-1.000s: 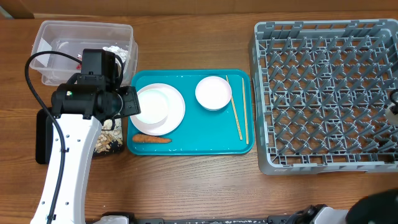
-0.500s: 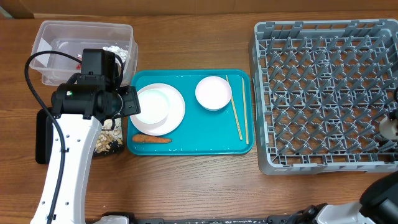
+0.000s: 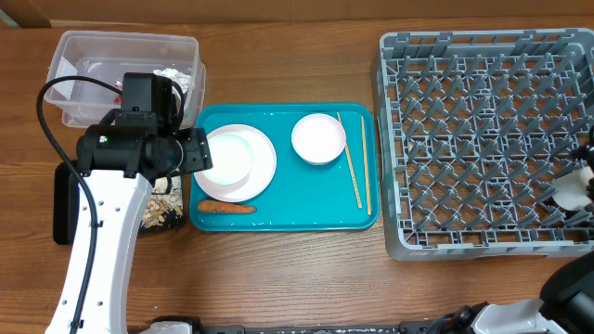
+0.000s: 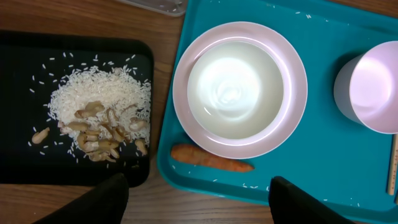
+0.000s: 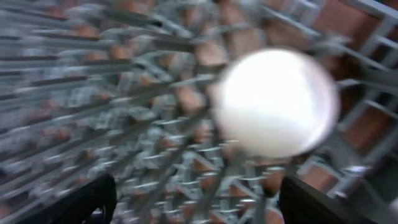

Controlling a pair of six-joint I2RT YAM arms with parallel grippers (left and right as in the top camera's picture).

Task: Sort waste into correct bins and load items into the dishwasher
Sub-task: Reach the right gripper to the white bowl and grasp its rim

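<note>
Carrot (image 4: 211, 158): lay at the teal tray's (image 4: 323, 186) near edge, just beside the plate (image 4: 179, 93).
Long axis: ran side to side, along the line joining the 2 fingers.
Left gripper (image 4: 199, 182): part open, empty, directly above the carrot; the nearer arm.
Right gripper (image 5: 196, 196): over the dish rack (image 5: 93, 93), by a white cup (image 5: 273, 102); hold too blurred to tell.

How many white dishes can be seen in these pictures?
4. A plate on the teal tray, a bowl on that plate, a second bowl beside it, one white dish at the right edge of the rack.

A robot test bench — plain wooden table (image 3: 278, 74), cabled arm (image 3: 102, 250), commercial dish rack (image 3: 483, 139).
</note>
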